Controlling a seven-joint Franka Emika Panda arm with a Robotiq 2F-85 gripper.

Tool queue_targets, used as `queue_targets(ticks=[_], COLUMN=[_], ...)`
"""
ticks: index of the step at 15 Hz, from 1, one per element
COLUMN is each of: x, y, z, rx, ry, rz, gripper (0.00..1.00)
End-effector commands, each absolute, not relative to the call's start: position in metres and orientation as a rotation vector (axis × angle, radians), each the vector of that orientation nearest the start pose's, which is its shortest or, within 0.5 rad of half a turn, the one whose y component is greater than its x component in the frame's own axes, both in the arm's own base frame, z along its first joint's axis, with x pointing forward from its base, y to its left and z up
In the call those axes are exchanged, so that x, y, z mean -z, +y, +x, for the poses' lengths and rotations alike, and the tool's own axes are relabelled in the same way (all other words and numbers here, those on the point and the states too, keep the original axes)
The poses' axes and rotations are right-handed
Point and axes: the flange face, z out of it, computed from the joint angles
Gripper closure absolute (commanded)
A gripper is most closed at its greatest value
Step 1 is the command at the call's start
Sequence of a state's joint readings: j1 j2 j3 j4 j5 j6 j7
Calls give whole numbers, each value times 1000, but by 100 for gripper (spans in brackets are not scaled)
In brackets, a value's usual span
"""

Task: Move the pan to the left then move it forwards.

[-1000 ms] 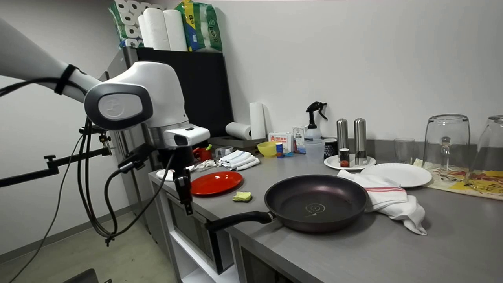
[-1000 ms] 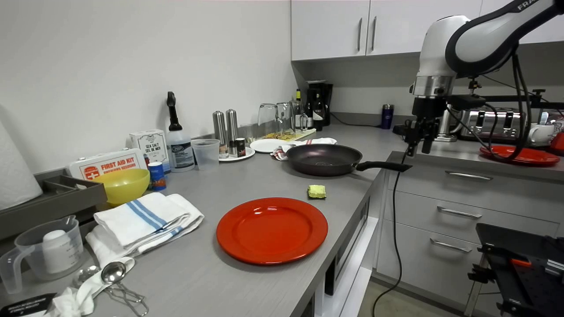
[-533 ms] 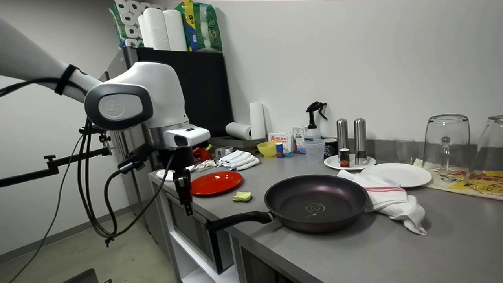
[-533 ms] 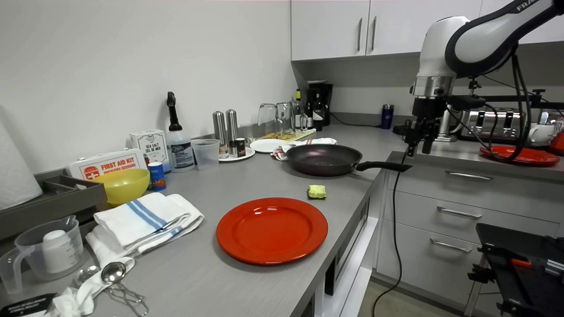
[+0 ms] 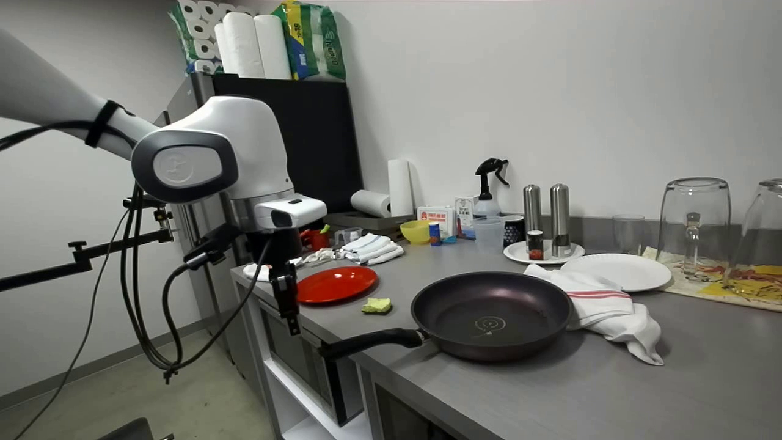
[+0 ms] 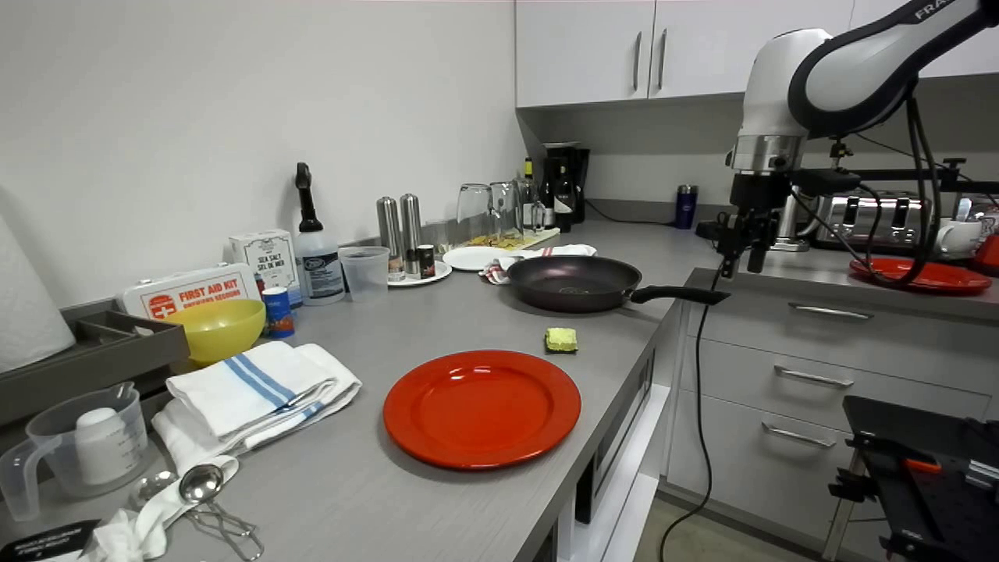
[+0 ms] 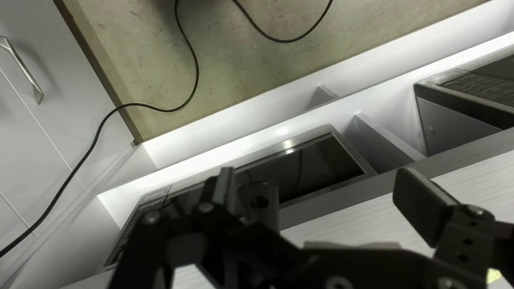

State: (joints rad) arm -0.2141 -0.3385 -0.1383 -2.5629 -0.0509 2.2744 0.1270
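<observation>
In an ext. view: gripper (image 6: 741, 266) seen near & above tip of black handle (image 6: 677, 293); nothing held. In an ext. view: frying pan (image 5: 492, 318) seen flat on counter (image 5: 660, 397), wallward of gripper, handle toward it. Wrist view: fingers (image 7: 417, 206) spread wide; frying pan body not seen. Judged rigid, mod. heavy, coating prob. slick; handle best gripped nr. rim vs. tipping.

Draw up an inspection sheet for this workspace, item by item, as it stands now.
Surface: grey counter.
Job's things: pan flat on the counter; handle overhangs the edge.
Clutter: red plate, yellow sponge between plate and pan, red-striped towel beside the pan.
Gripper: open, nothing seen between the jaws; off the handle.
Cables: black cables loop in midair; cord on the floor.
Surroundings: white cabinets, grey drawers.
</observation>
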Motion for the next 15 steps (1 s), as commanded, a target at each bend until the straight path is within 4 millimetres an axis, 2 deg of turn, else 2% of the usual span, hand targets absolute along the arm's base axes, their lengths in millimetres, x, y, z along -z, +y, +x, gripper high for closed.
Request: queue_targets(ticks=[1, 7, 12, 15], x=[-378, -354, -367, -373], y=[-148, -155, -185, -204], z=[413, 456, 479, 485], rx=[98, 191, 268, 294], ry=[743, 840, 929, 966], rz=[-3045, -3025, -3021, -3032], gripper=[0, 0, 0, 0])
